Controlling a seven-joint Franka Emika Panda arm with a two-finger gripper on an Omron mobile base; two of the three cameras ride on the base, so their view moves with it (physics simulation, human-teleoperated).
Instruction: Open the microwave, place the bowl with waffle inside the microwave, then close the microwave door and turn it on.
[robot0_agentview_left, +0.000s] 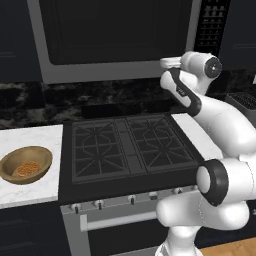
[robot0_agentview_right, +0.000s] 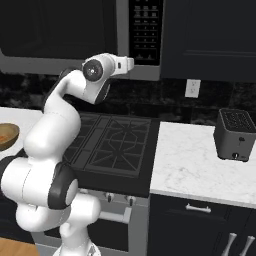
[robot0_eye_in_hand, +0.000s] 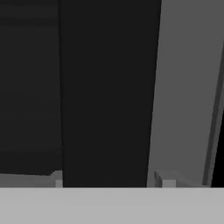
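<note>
Hand view looks straight at a dark vertical handle (robot0_eye_in_hand: 105, 92) with the grey steel frame of the microwave door (robot0_eye_in_hand: 183, 87) beside it; the two finger tips (robot0_eye_in_hand: 165, 180) of the end effector (robot0_eye_in_hand: 111, 183) stand on either side of the handle, parted about as wide as it, and whether they press on it cannot be told. From the left base view the white arm reaches up to the lower right corner of the large grey-steel microwave (robot0_agentview_left: 115, 40), whose dark glass door is shut, next to the black button panel (robot0_agentview_left: 211, 22). On the white marble worktop (robot0_agentview_left: 30, 192) left of the black stove (robot0_agentview_left: 127, 145) sits the round light-brown wooden bowl (robot0_agentview_left: 26, 164), with the small orange-brown grid-patterned waffle (robot0_agentview_left: 26, 169) lying inside it. Off to the stove's right, a small dark toaster (robot0_agentview_right: 235, 134) stands on the worktop.
</note>
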